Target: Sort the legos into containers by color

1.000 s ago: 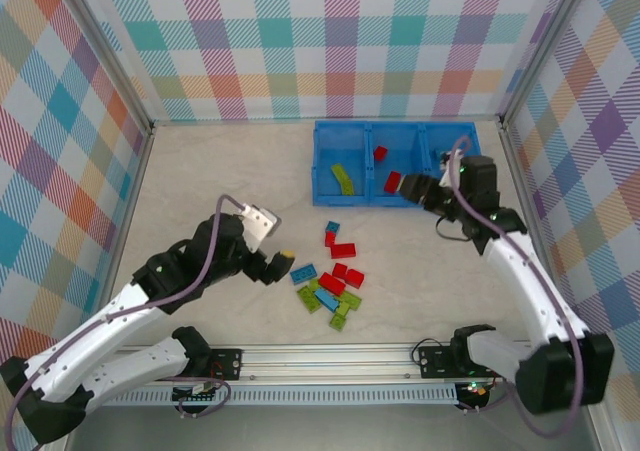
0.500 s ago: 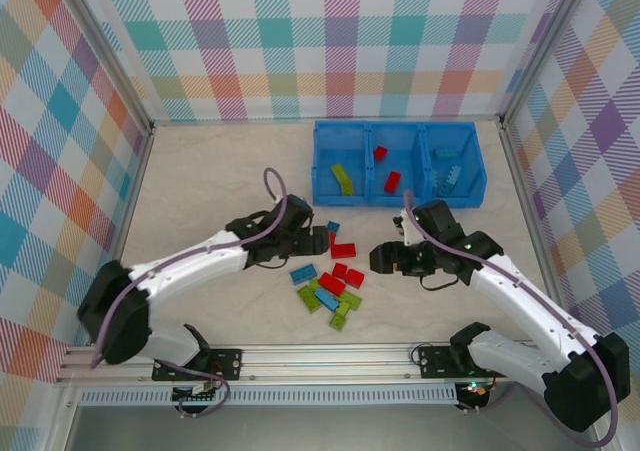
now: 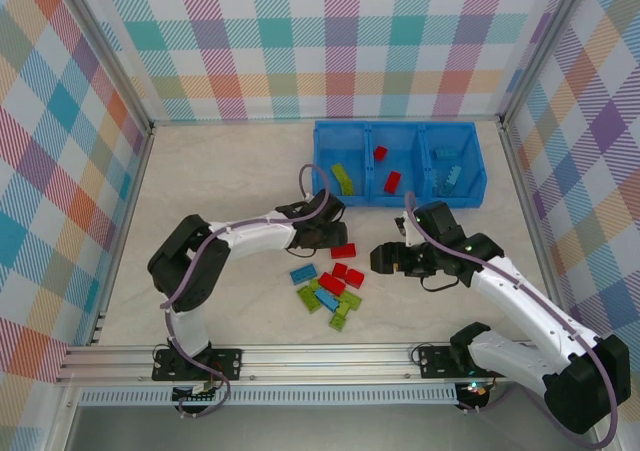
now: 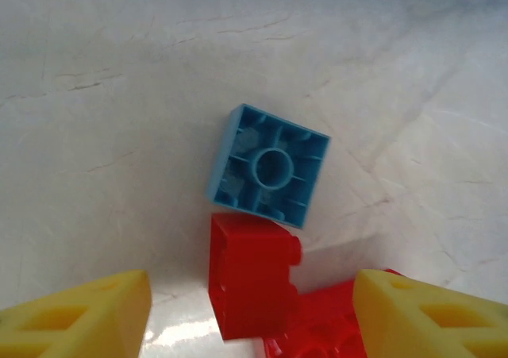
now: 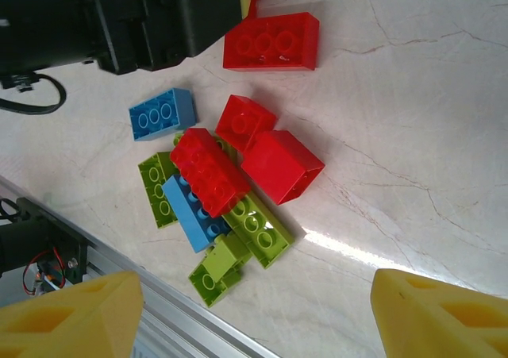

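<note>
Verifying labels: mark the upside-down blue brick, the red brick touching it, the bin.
upside-down blue brick (image 4: 270,167), left wrist view, underside centre tube.
red brick (image 4: 248,282) touching it, left wrist view, smooth face.
bin (image 3: 400,201), top external view, front wall.

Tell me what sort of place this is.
Most likely a robot test cell in a lab. Checked panels wall in a tabletop, the left arm and right arm are bolted to a metal rail, and loose legos lie near a blue bin.
</note>
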